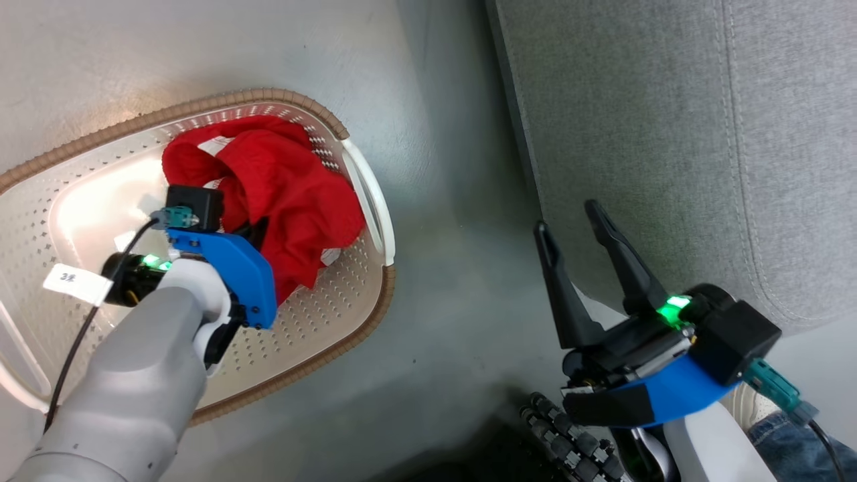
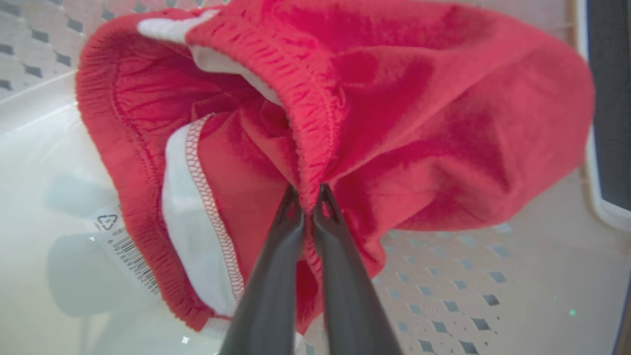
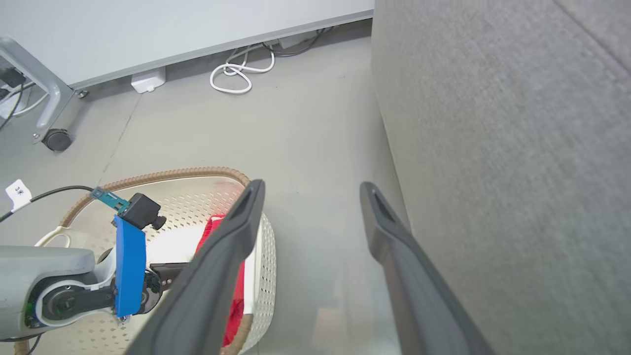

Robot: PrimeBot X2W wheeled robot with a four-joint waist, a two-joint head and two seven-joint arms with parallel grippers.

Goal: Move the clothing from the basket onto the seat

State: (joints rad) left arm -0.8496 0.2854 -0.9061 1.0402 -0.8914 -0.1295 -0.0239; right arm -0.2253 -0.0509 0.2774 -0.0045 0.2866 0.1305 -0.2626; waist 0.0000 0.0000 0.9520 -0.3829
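Observation:
The red clothing (image 1: 288, 187) lies bunched in the right half of the cream basket (image 1: 201, 107). My left gripper (image 2: 309, 197) is down inside the basket and shut on a fold of its elastic waistband; white trim shows on the clothing (image 2: 443, 123) to the left of the fingers. In the head view the left gripper (image 1: 256, 234) is mostly hidden by its blue bracket and the fabric. My right gripper (image 1: 567, 219) is open and empty over the floor, beside the front edge of the grey seat (image 1: 669, 134). From the right wrist, the right gripper (image 3: 313, 187) spans floor between basket (image 3: 172, 173) and seat (image 3: 517, 172).
Grey floor separates basket and seat. A coiled white cable (image 3: 236, 74), a white box (image 3: 148, 81) and a caster wheel (image 3: 56, 139) sit by the white desk. A person's jeans leg and shoe (image 1: 776, 428) show at the lower right. A barcode label (image 2: 128, 254) marks the basket bottom.

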